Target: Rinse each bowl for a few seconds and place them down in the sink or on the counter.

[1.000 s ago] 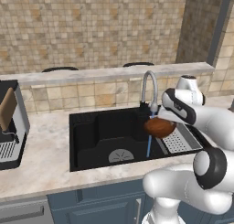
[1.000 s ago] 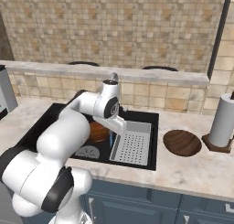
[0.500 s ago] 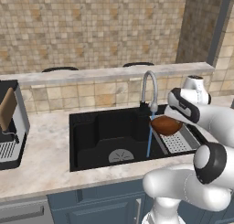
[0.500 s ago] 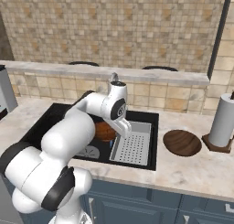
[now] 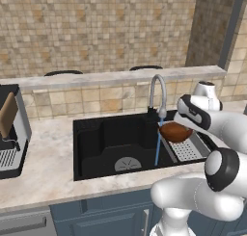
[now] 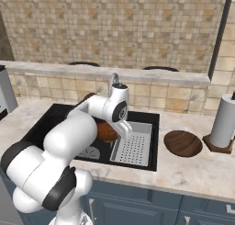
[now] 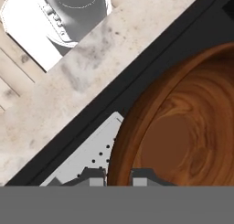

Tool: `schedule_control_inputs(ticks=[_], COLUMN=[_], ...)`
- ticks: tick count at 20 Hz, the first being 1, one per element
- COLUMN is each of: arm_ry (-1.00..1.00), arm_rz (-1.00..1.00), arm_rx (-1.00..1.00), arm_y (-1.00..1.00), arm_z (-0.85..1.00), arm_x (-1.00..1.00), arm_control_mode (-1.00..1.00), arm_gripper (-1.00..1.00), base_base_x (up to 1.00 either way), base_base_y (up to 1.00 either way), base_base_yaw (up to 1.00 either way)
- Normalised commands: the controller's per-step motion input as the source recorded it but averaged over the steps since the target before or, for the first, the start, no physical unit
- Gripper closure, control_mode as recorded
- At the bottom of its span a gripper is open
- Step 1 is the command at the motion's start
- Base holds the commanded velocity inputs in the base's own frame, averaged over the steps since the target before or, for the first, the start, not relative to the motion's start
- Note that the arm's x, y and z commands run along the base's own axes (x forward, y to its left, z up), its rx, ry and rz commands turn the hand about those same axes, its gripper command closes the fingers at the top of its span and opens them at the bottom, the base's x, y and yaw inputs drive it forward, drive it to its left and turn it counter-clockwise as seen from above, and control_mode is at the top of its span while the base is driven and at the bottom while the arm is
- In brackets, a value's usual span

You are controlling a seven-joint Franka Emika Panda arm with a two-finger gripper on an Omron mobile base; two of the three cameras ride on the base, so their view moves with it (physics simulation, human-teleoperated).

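The fingers (image 7: 118, 175) pinch the rim of one bowl (image 5: 174, 132), centre-right beside the running faucet (image 5: 157, 93) over the sink (image 5: 103, 143); setting down remains. The second bowl (image 6: 182, 143) waits, apparently unrinsed, on the bench (image 6: 202, 169).

We see bowl (image 7: 183, 127) cut off at 3 o'clock edge in hand view. In right base view our forearm hides most of same bowl (image 6: 107, 132). Fingertips (image 7: 93, 176) barely rise above bottom band; grip on rim mostly hidden. Coffee machine (image 5: 10, 134) cut off at 9 o'clock edge of left base view. Paper towel roll (image 6: 225, 120) clipped at 3 o'clock edge.
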Motion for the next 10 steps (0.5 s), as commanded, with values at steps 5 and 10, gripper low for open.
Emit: schedule_control_inputs(ticks=[5,10], arm_ry=[-0.04,-0.02], arm_rz=[0.00,0.00], arm_rx=[0.00,0.00], arm_y=[0.04,0.00], arm_z=[0.00,-0.01], arm_x=[0.19,0.15], arm_control_mode=[-1.00,-1.00], arm_gripper=[1.00,1.00], base_base_x=[0.00,0.00], base_base_y=[0.00,0.00], base_base_yaw=[0.00,0.00])
